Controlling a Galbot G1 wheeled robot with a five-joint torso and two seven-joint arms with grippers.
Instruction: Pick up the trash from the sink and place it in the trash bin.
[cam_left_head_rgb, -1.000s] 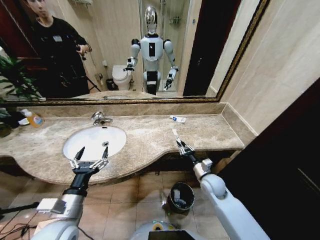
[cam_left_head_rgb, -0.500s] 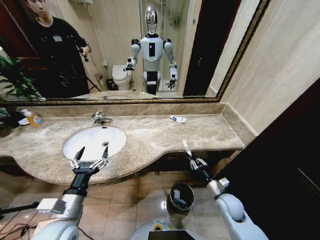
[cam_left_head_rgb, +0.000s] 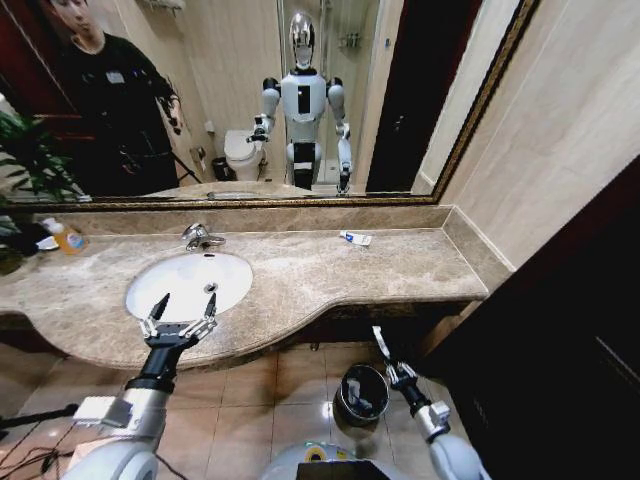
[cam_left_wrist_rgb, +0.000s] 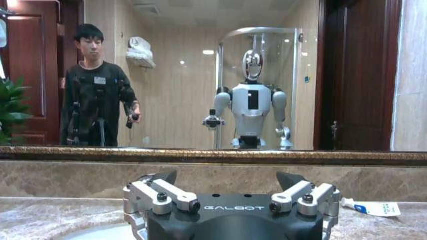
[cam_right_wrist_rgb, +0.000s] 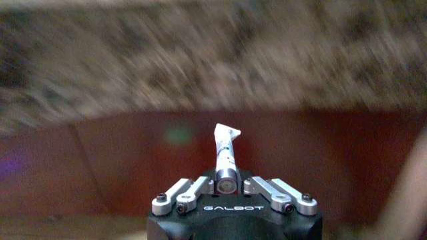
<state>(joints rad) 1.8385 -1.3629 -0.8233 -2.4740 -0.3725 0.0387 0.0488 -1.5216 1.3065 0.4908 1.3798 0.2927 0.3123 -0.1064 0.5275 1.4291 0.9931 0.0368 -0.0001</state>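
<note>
One sink, one bin, two tubes, two grippers.
Sink (cam_left_head_rgb: 185, 283) sits at the countertop (cam_left_head_rgb: 300, 275) left end; bin (cam_left_head_rgb: 362, 393) stands on the floor below its front edge. Right gripper (cam_left_head_rgb: 390, 368), beside the bin, clamps one tube (cam_right_wrist_rgb: 225, 150). Left gripper (cam_left_head_rgb: 180, 322) hovers spread over the sink's front rim. Second tube (cam_left_wrist_rgb: 371, 208) lies near the countertop's back edge.

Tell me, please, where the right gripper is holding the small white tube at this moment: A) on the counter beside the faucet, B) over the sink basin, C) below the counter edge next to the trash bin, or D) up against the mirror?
C: the right gripper, shut on the small white tube, sits below the counter edge beside the trash bin on the floor.
</note>
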